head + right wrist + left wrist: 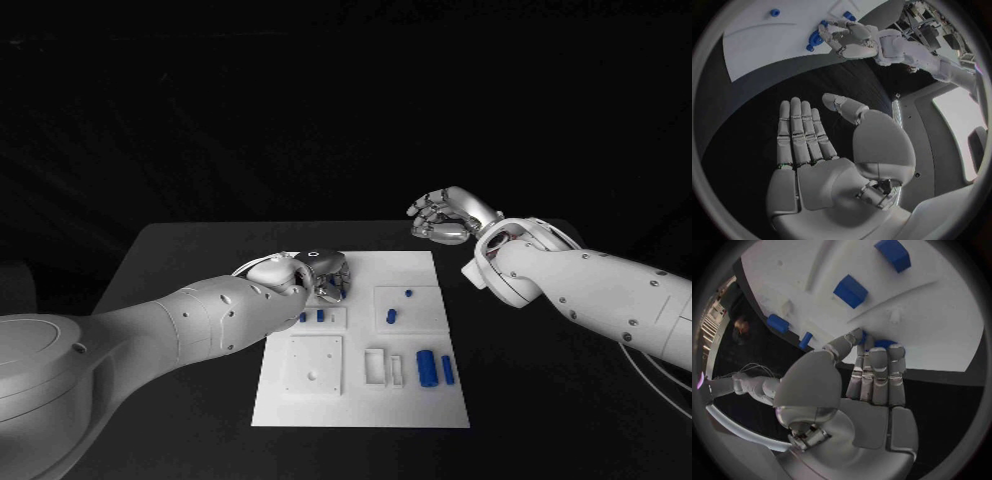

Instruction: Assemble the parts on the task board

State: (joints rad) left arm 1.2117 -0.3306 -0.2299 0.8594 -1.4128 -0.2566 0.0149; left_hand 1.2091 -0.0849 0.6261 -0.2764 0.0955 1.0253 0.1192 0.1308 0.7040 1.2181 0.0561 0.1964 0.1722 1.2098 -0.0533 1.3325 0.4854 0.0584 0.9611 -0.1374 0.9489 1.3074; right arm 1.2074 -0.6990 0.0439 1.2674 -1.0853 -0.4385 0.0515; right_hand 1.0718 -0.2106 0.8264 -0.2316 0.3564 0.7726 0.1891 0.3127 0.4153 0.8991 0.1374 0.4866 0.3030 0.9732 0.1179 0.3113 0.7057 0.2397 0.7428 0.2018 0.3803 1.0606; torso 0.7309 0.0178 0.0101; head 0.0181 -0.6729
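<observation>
Robot hands (320,268) (450,216) — two; parts (427,367) — at least seven.

Left hand (310,272) pinching, right hand (451,216) open.

My left hand (315,270) covers the far-left corner area of the task board (433,400) in the head view, so I cannot see what sits beneath it. At my left wrist, my fingertips (879,352) hide most of a blue part (883,343); whether I grip it or merely touch it, I cannot tell. The board runs off that view's rim.
</observation>
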